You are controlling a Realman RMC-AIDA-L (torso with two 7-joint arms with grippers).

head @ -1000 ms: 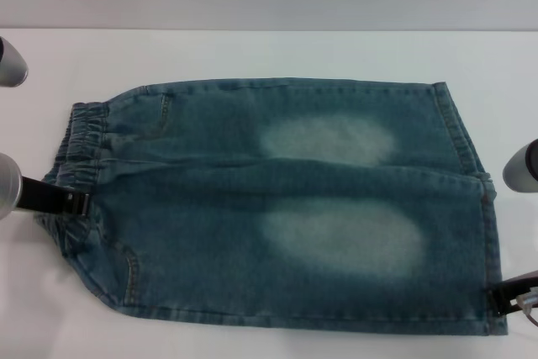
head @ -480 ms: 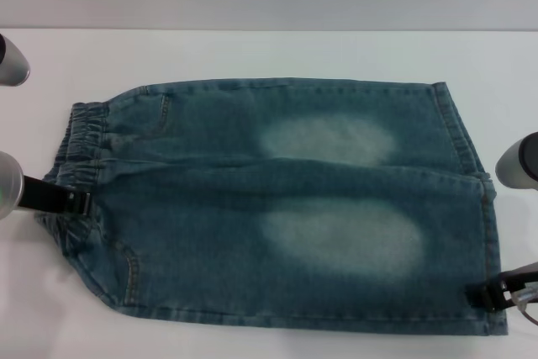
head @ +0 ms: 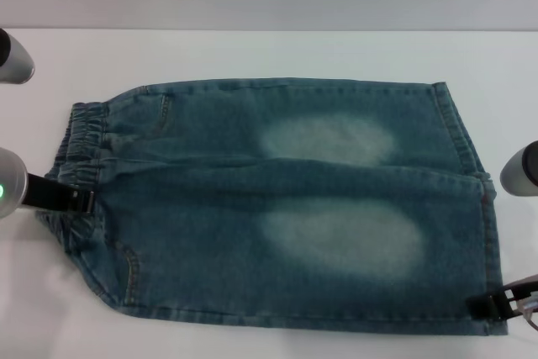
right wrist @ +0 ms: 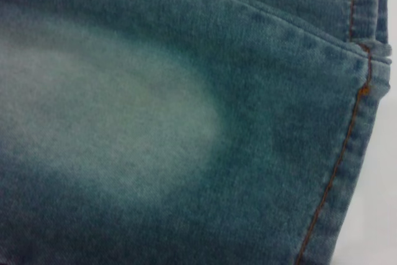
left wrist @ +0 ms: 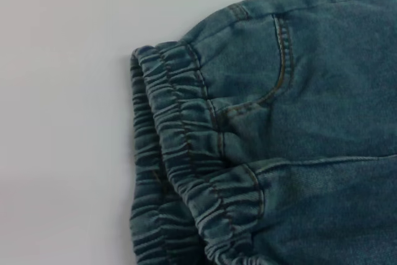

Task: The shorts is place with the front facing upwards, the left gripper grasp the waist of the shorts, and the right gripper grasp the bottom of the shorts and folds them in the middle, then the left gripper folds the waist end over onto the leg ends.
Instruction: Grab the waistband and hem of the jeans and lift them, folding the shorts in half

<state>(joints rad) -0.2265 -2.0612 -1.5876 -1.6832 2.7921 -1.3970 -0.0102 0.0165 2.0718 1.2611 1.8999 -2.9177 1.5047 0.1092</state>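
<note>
Shorts: the shorts lie flat and spread out on the white table, front up, filling most of the head view; the two pale oval patches sit one on each leg, towards the right half.
Waist: the waist is the puckered elastic band at the robot's left end of the garment; the left wrist view shows its gathers and a curved pocket seam beside it, with bare table next to the band.
Leg ends: the leg ends form the straight stitched border at the robot's right end; the right wrist view shows one hem with orange stitching next to a faded patch.
Left gripper: the left gripper reaches in from the left edge, its black tip lying on the nearer part of the waist; a green light glows on its arm. Whether it has closed on the cloth I cannot tell.
Right gripper: the right gripper sits at the nearest right corner of the shorts, its dark tip overlapping the hem there. How far its fingers are apart, and whether they pinch the denim, cannot be made out.
Surroundings: plain white table all round the shorts.
</note>
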